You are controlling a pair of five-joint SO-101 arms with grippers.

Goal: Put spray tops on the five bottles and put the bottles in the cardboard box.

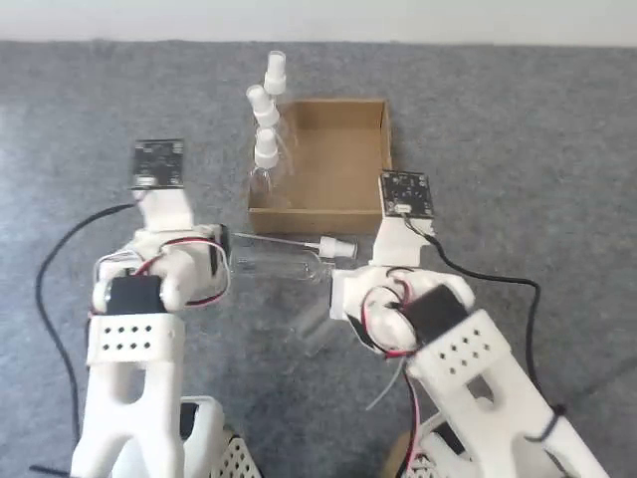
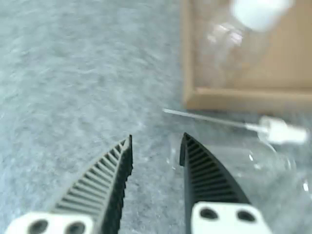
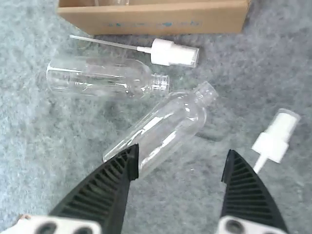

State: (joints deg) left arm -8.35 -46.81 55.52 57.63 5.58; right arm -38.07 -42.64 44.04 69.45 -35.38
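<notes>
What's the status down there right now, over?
Left gripper, right gripper open, empty. Two uncapped bottles lying by two loose spray tops. Nothing blocking cardboard box.

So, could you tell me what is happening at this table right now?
Three clear plastic bottles with white spray tops stand along the left wall of the brown cardboard box. Two more clear bottles lie uncapped on the grey carpet: one near the box, one by the right gripper. Two loose white spray tops lie beside them. The left gripper is close by; both have open fingers and hold nothing.
</notes>
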